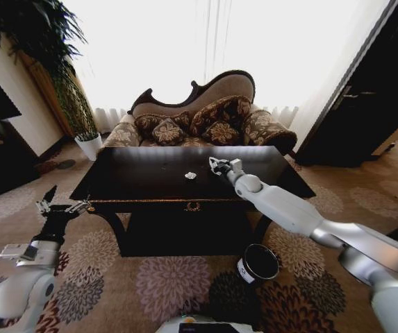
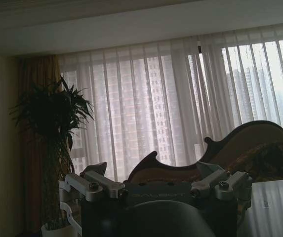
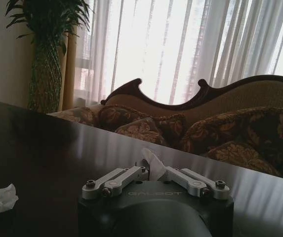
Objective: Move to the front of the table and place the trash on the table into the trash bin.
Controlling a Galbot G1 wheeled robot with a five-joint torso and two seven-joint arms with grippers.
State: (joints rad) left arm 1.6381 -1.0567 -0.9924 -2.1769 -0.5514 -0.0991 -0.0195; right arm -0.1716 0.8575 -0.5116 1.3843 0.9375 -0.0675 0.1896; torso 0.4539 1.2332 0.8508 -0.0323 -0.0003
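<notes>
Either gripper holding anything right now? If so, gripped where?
The right gripper, over the table, has its jaws shut on a white paper wad, pinched at its lower end. The left gripper holds nothing, jaws open.

Glossy black table (image 1: pixel 136 177); white paper wad (image 1: pixel 191 175); black trash bin (image 1: pixel 258 264), white label; floral carpet (image 1: pixel 164 284).

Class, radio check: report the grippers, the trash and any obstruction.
Right gripper over glossy black table, shut on white paper wad. Left gripper open beside table. Second white wad on tabletop. Black bin below; nothing blocking.

White, rounded arm shells end in a black gripper (image 3: pixel 151 174) body with silver screwed linkages (GALBOT lettering on it).
</notes>
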